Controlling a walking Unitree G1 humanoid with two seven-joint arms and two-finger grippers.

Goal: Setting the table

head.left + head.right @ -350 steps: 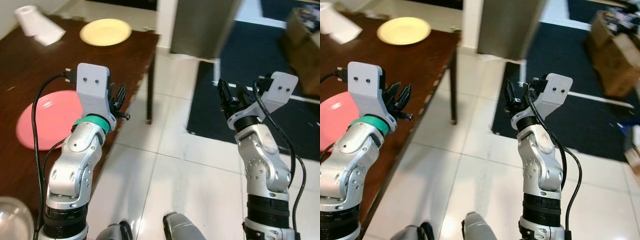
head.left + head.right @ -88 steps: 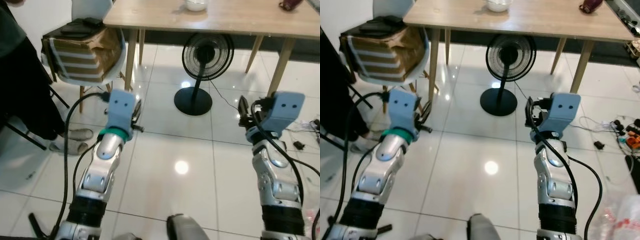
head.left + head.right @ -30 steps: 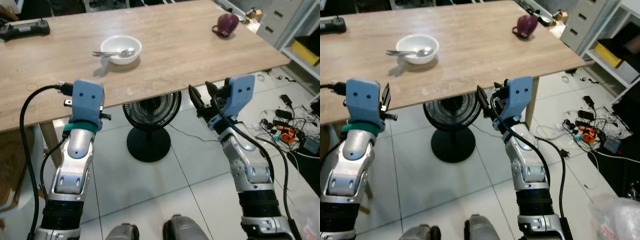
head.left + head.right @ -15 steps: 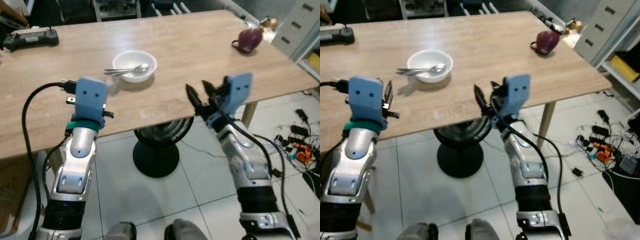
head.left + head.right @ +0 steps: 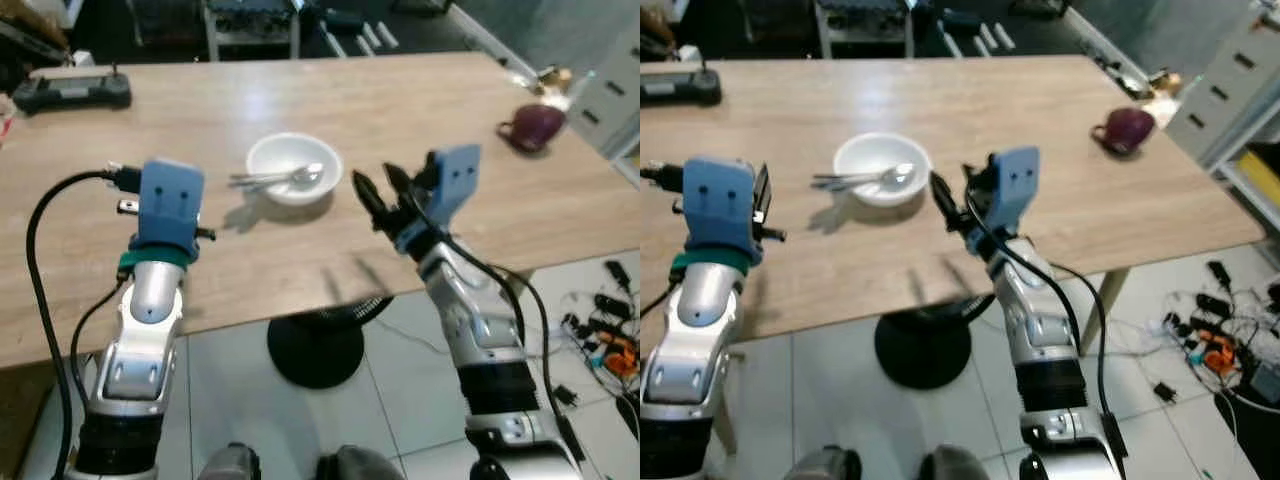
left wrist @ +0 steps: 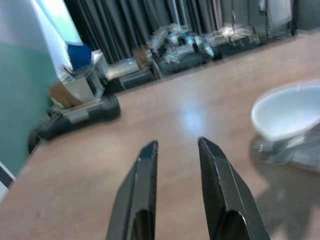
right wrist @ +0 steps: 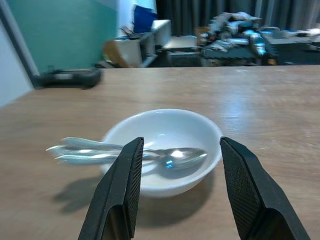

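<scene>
A white bowl stands near the middle of the light wooden table, with metal spoons lying in it, handles sticking out to my left. My right gripper hovers open just right of the bowl, fingers pointing at it. In the right wrist view the bowl sits between the two fingertips, a short way off. My left gripper is open over the table's near left part, nothing between its fingers, and the bowl lies ahead to its right.
A purple mug stands at the table's far right. A black controller lies at the far left. A black floor fan stands under the table's near edge. Cables litter the floor on the right.
The camera has come closer to the table, and both grippers now hang over the tabletop instead of in front of its edge. The right gripper is nearer the bowl.
</scene>
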